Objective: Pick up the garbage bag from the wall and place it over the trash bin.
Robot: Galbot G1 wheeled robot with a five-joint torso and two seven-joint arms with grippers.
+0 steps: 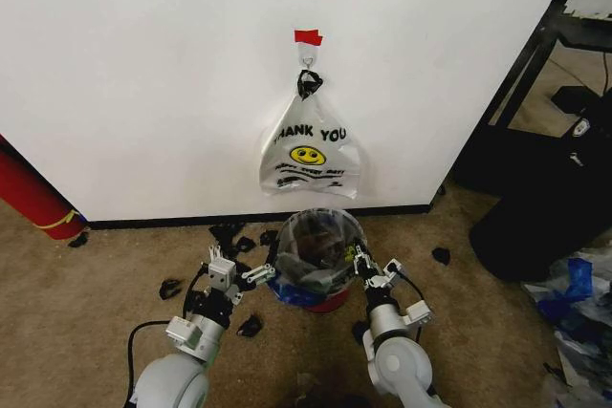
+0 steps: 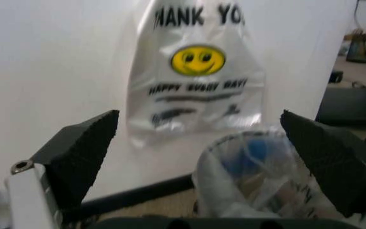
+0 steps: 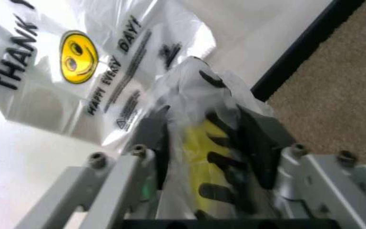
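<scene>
Right gripper [image 3: 202,143] is pinching the garbage bag [image 1: 318,244], already draped over the trash bin [image 1: 325,299]. Left gripper [image 2: 199,143] sits spread wide at the bin's other side. Past both, a smiley bag [image 1: 309,153] hangs on the wall [image 1: 143,74].

"THANK YOU" on hanging bag [image 1: 310,152]

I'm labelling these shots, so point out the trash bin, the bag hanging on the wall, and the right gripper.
trash bin [image 1: 330,301], head view, red base.
THANK YOU bag [image 1: 308,155], head view, smiley print.
right gripper [image 3: 203,143], right wrist view, between fingertips.
</scene>
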